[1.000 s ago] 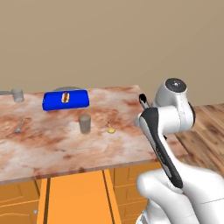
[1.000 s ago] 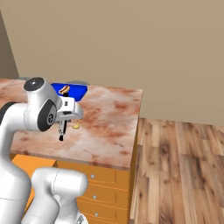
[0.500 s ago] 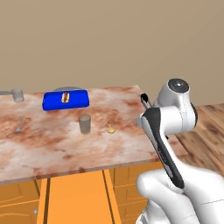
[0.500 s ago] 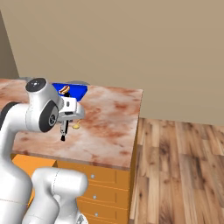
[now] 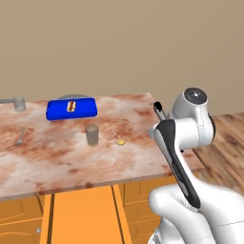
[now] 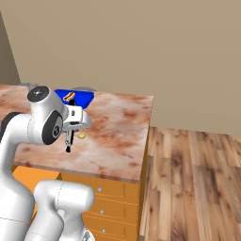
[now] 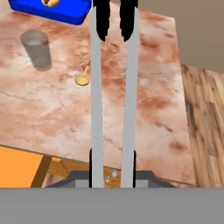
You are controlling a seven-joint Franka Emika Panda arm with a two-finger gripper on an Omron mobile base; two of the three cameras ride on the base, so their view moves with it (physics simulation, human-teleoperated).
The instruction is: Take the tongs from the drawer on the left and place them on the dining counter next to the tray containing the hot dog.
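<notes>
Already you are past the pickup: over the near right part of the table [image 5: 71, 157], your jaws are clamped on the tongs [image 7: 111, 87], held in the air. What remains is carrying them to the tray [image 5: 71, 108] at the far side, where the hot dog [image 5: 72, 106] lies, and setting them down beside it.

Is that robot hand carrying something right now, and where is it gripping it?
Yes: the gripper holds the tongs by their handle end, squeezing both grey arms; the black tips point out over the dining counter.

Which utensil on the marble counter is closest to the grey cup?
The tiny gold spoon, just right of the grey cup; the silver fork lies farther left.
</notes>
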